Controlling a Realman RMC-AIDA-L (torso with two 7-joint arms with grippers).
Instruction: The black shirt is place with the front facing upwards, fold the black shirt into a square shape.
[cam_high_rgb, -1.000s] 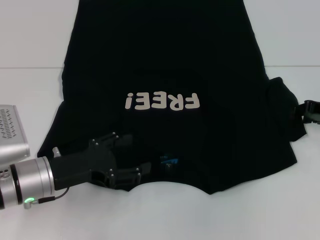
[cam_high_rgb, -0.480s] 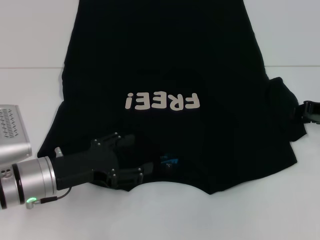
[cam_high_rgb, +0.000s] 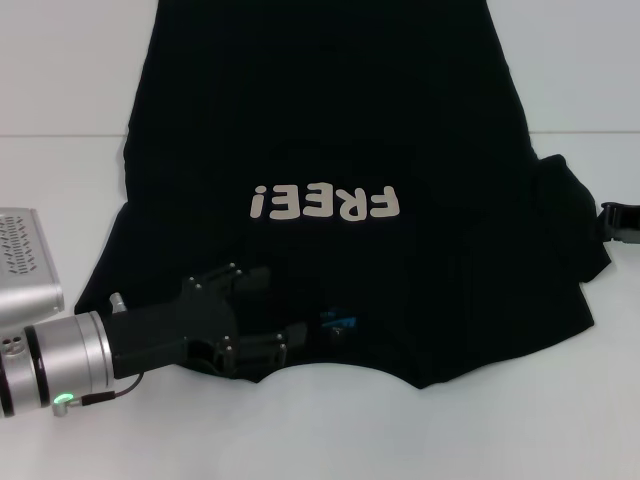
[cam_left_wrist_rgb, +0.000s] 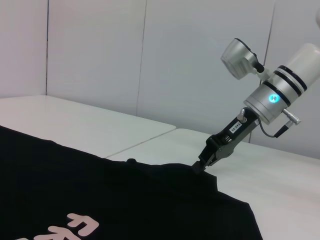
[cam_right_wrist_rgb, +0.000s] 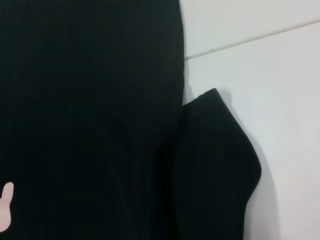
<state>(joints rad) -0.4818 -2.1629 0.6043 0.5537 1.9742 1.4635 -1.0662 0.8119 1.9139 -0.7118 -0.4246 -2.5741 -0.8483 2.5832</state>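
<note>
While the black shirt (cam_high_rgb: 330, 150) lies flat and unfolded across the worktop (cam_high_rgb: 520, 430), the left gripper (cam_high_rgb: 262, 312) hovers spread open above its near-edge collar, gripping nothing; the right gripper (cam_left_wrist_rgb: 206, 161) touches the right sleeve, grip unclear.

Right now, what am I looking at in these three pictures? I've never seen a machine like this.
It is a two-armed robot at a white table. One picture comes from its head, the others from cameras on each wrist. A black shirt lies spread out, its "FREE!" lettering facing up. The left gripper hovers above the shirt near the collar, by the blue neck label, jaws parted. The right gripper, seen from the left wrist, touches the shirt's sleeve edge.
</note>
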